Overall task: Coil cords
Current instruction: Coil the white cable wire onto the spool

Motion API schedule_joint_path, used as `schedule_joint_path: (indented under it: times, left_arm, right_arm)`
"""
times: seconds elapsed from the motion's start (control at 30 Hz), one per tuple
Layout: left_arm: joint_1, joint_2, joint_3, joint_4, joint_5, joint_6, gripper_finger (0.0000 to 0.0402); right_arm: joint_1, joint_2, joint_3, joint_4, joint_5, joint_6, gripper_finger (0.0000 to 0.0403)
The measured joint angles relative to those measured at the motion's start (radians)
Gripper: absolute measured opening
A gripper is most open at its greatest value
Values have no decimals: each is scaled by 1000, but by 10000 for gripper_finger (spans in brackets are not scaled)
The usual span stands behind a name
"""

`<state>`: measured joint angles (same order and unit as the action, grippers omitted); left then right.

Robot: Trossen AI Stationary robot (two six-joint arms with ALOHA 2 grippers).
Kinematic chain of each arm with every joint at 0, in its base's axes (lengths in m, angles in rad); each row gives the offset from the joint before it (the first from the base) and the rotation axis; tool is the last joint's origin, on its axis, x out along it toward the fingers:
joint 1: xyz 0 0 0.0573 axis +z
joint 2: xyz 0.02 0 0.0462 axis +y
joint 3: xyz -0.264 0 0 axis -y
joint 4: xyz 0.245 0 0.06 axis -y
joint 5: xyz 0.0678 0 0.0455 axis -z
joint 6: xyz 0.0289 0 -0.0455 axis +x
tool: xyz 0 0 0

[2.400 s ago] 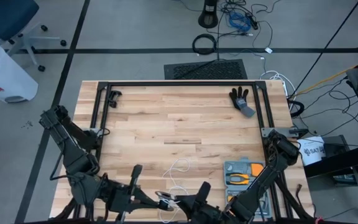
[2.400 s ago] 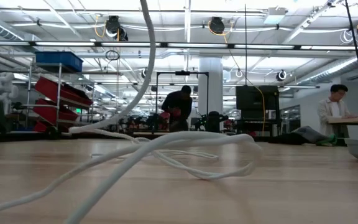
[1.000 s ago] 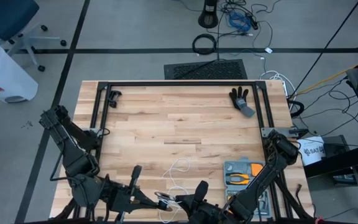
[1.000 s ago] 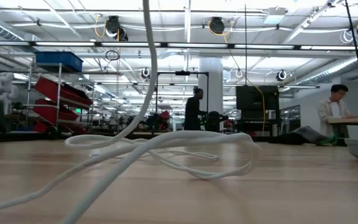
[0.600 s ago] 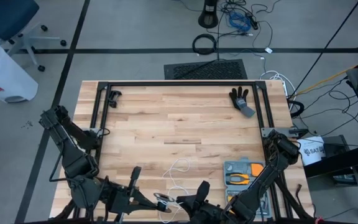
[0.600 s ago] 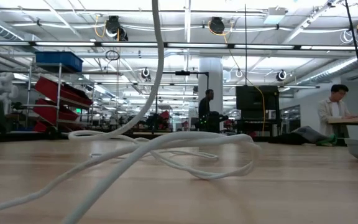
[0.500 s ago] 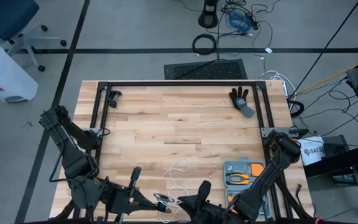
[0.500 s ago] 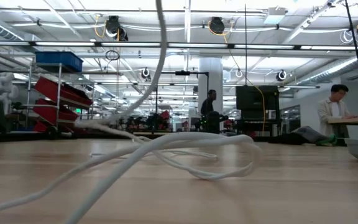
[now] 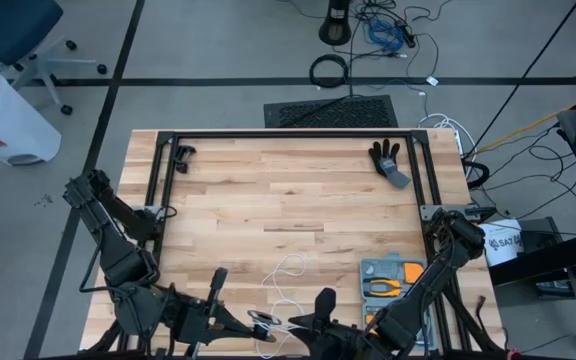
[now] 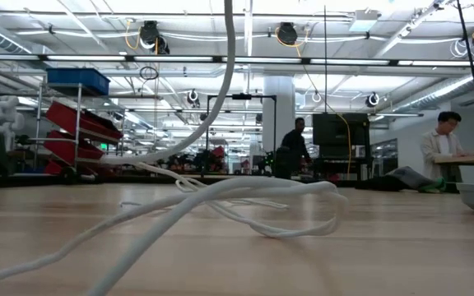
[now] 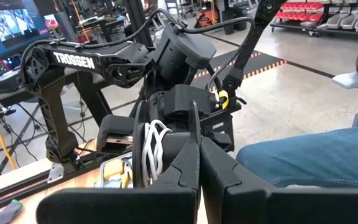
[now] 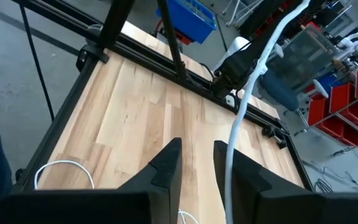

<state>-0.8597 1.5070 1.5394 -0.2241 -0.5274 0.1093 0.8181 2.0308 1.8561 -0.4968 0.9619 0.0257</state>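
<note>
The white cord point(image 9: 288, 272) lies in loose loops on the wooden table point(image 9: 268, 190) near its front edge, and the same cord point(image 10: 253, 197) shows in the low view. One strand point(image 10: 220, 90) rises from the loops out of the top of that view. The small black reel point(image 9: 260, 321), with white turns point(image 11: 155, 146) wound on it, is at my left gripper point(image 9: 248, 320), which is shut point(image 11: 199, 140). Just right of the reel, my right gripper point(image 9: 298, 322) is open point(image 12: 196, 155). The cord point(image 12: 247, 99) passes over one of its fingers point(image 12: 235, 171); I cannot tell whether they touch. My left gripper is shut at the reel's side point(image 11: 143, 149), fingers nearly level and pointing toward the table's right. The reel stands on edge, clear of the table, its wound turns beside the fingers. The fingers themselves hide the place of contact, so the kind of hold cannot be told.
An orange and grey tool case point(image 9: 393, 280) lies near the right front. A black glove point(image 9: 388, 160) and a black clamp point(image 9: 181, 155) sit at the far corners inside a black frame point(image 9: 288, 135). A person's leg point(image 11: 316, 155) is close by; people point(image 10: 290, 152) stand in the room beyond.
The strand rising from the table has swung sideways, its upper part farther than its lower part. The loops on the table have kept their place. A person in the room behind has walked across.
</note>
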Motion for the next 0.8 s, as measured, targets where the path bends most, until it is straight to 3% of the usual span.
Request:
schedule_joint_path:
  times: [0.43, 0.63, 0.8]
  left_arm:
    - [0, 0, 0, -3, 0, -1, 2]
    - [0, 0, 0, -3, 0, -1, 2]
    - [0, 0, 0, -3, 0, -1, 2]
  right_arm:
    - [0, -1, 0, 0, 4, -2, 4]
    - [4, -38, 0, -23, -75, 55, 23]
    - [18, -56, 0, -47, -79, 80, 42]
